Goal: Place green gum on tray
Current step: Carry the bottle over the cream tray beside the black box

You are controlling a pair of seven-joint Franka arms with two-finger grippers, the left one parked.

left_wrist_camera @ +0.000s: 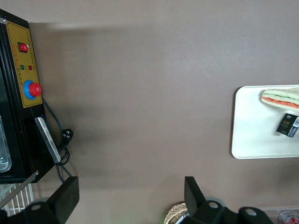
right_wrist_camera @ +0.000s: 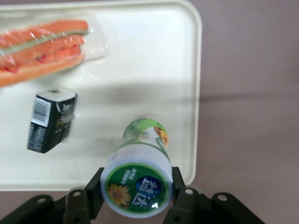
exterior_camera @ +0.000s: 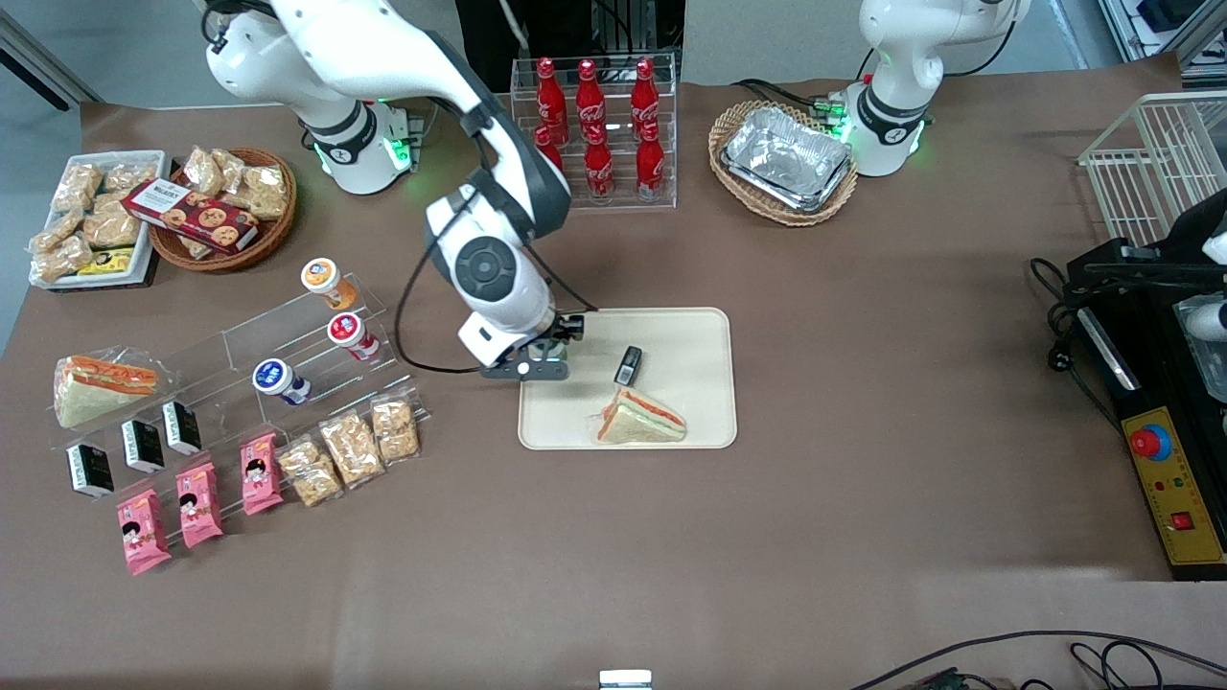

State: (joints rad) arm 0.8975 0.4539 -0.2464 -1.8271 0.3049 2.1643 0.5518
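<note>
- Brown tabletop is filling every view, with the cream tray (exterior_camera: 690, 331) lying on it near the middle, carrying a wrapped sandwich (exterior_camera: 640, 421) and a small black box (exterior_camera: 628, 365).
- From the front, the working arm's wrist is hiding the green gum — only the gripper (exterior_camera: 539, 369) is showing, hanging over the tray's edge toward the working arm's end.
- Only the right wrist view is showing the green gum (right_wrist_camera: 138, 183): the gripper (right_wrist_camera: 137, 193) is clamping it just under the lid, a finger (right_wrist_camera: 93, 189) pressing each side, over the tray (right_wrist_camera: 154, 56) near its rim.
- Beside the gum, that view is showing the box (right_wrist_camera: 50, 119) and the sandwich (right_wrist_camera: 42, 50).
</note>
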